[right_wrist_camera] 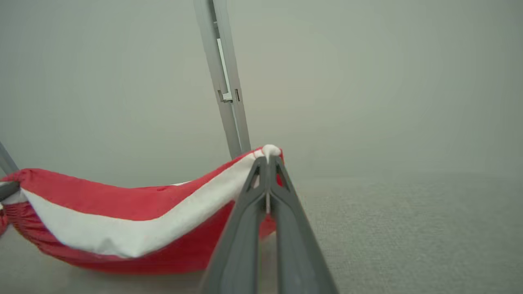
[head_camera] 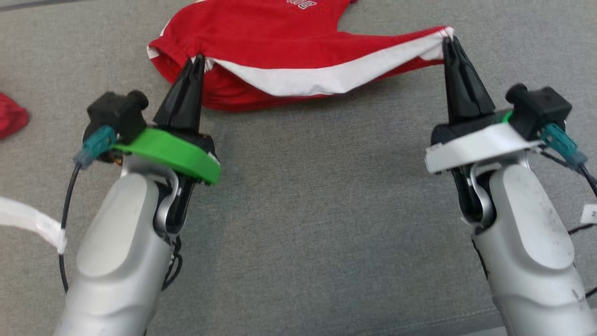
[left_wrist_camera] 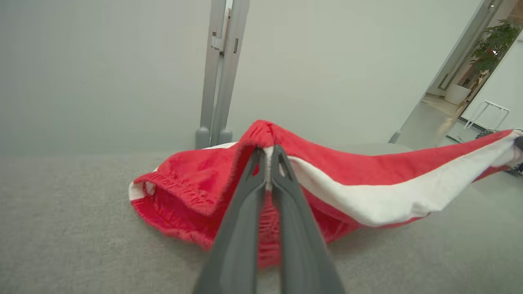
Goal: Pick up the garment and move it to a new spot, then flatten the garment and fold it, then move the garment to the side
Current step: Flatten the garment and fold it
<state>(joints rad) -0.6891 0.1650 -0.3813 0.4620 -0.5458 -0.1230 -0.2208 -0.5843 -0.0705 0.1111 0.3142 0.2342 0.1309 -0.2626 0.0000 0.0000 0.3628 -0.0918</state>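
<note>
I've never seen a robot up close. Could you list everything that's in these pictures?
garment: one, red with a white band, on the grey surface, near edge lifted between the grippers
surface: one, grey fabric, under the garment
cloth: one, red, left edge of the head view
strip: one, white, lower left of the head view
post: one, grey metal, upright behind the garment
plant: one, green, through the doorway, top right of the left wrist view
left gripper: one, dark fingers, shut on the garment
right gripper: one, dark fingers, shut on the garment's white-edged corner
</note>
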